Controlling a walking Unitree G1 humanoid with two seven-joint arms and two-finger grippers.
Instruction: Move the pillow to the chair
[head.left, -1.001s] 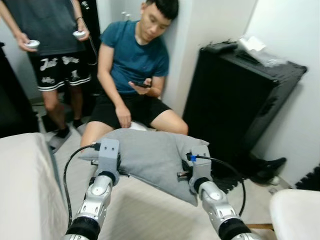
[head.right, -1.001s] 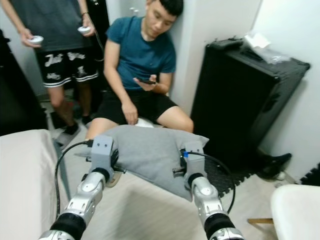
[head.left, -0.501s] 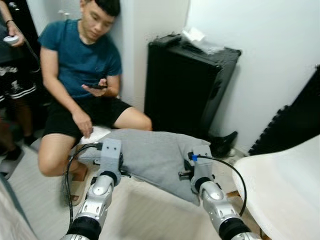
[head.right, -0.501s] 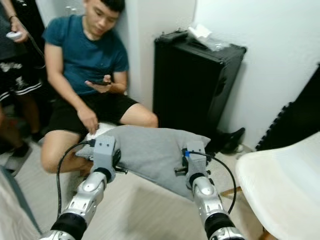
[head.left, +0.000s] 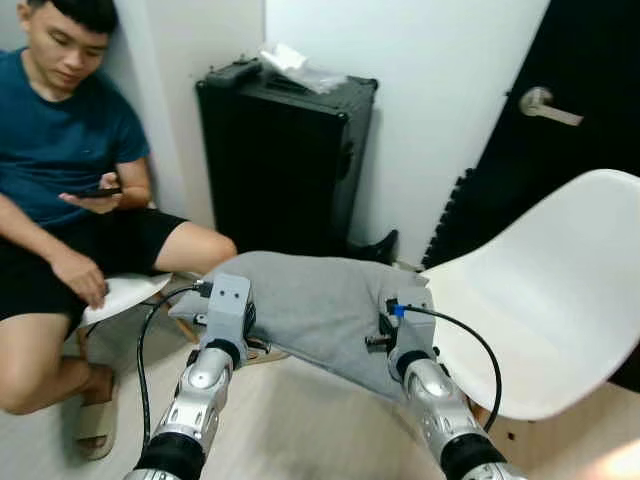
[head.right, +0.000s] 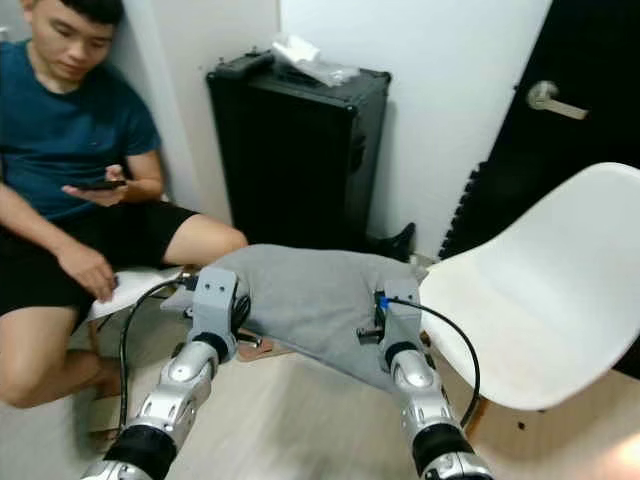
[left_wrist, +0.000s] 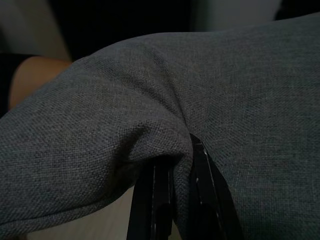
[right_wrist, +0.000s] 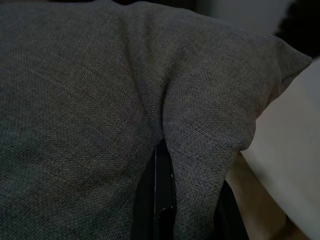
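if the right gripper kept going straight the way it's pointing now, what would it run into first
Beyond the gray pillow that the right gripper is pinching, probably the black case against the wall, with the white chair just to its right. Depth is hard to judge.

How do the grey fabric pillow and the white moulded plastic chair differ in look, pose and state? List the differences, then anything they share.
The grey fabric pillow is soft and creased; the white moulded plastic chair is smooth and rigid. The pillow hangs in the air, pinched by the left gripper and right gripper; the chair stands on the floor with nothing on its seat. The pillow is dark, the chair bright. Both are plain, single-coloured and unpatterned.
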